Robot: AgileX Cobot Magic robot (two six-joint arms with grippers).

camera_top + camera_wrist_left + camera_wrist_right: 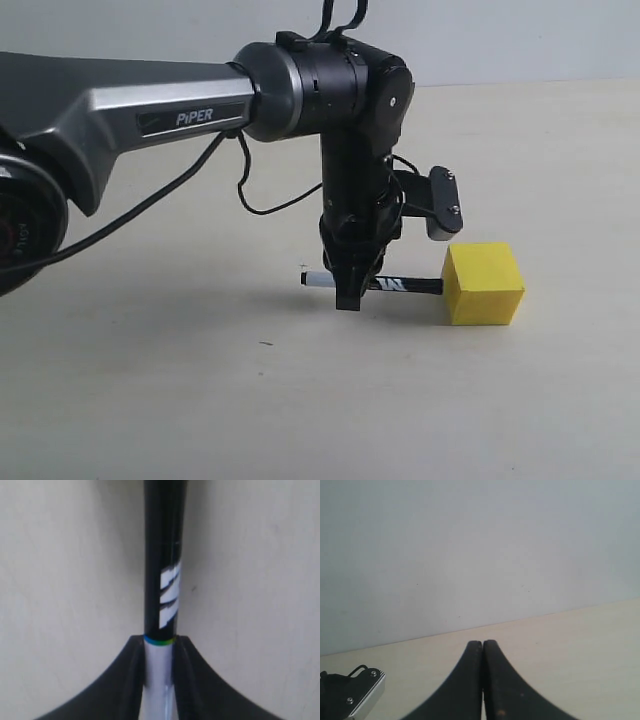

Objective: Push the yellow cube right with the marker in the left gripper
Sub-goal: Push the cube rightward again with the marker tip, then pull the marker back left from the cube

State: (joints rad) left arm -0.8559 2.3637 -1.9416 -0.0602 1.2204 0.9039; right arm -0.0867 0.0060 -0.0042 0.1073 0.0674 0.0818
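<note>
The yellow cube (484, 283) rests on the pale table right of centre. My left gripper (350, 296) points straight down, shut on the marker (400, 285), which lies level just above the table. The marker's black lettered end reaches the cube's left face; whether it touches I cannot tell. Its white end (315, 279) sticks out to the left. In the left wrist view the marker (162, 580) runs away from the left gripper (159, 645), white barrel between the fingers, black half beyond. The cube is out of that view. My right gripper (483, 645) is shut and empty.
The PiPER arm (150, 110) reaches in from the left with a black cable (150, 205) hanging below it. A camera module (440, 205) sticks out just above the cube. A grey wall (470, 545) stands behind the table in the right wrist view.
</note>
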